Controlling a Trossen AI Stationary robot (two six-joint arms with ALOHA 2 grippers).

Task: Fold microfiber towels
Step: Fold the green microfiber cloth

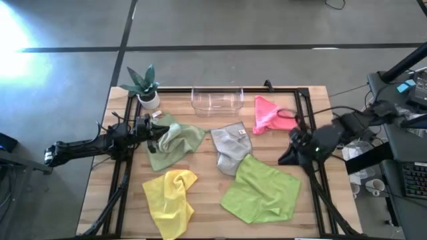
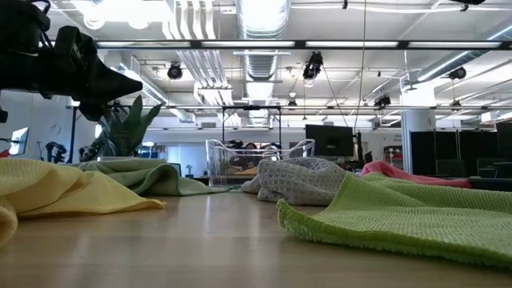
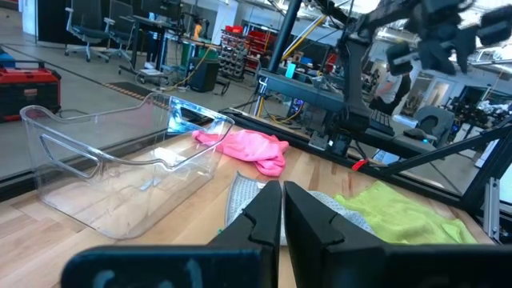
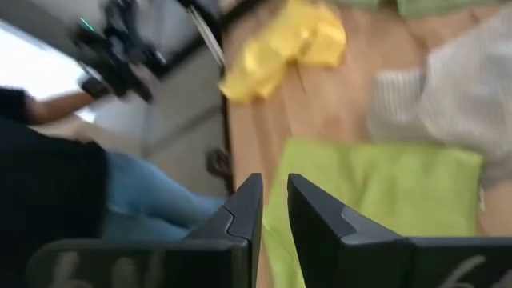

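Note:
Five towels lie crumpled on the wooden table: pale sage green (image 1: 175, 143), grey (image 1: 230, 148), pink (image 1: 270, 115), lime green (image 1: 261, 189) and yellow (image 1: 170, 193). My left gripper (image 1: 155, 130) hovers at the left edge of the sage towel. In the low view my left gripper (image 2: 132, 84) stands well above the cloth. Its fingers (image 3: 282, 212) are shut and empty. My right gripper (image 1: 288, 157) hangs at the table's right side, between the pink and lime green towels. Its fingers (image 4: 274, 200) stand a little apart, empty, over the lime green towel (image 4: 376, 192).
A clear plastic tray (image 1: 217, 100) stands at the far edge in the middle. A small potted plant (image 1: 143, 85) stands at the far left corner. A black frame rail (image 1: 303, 113) runs along the table's sides. Bare wood shows along the near edge, between the yellow and lime green towels.

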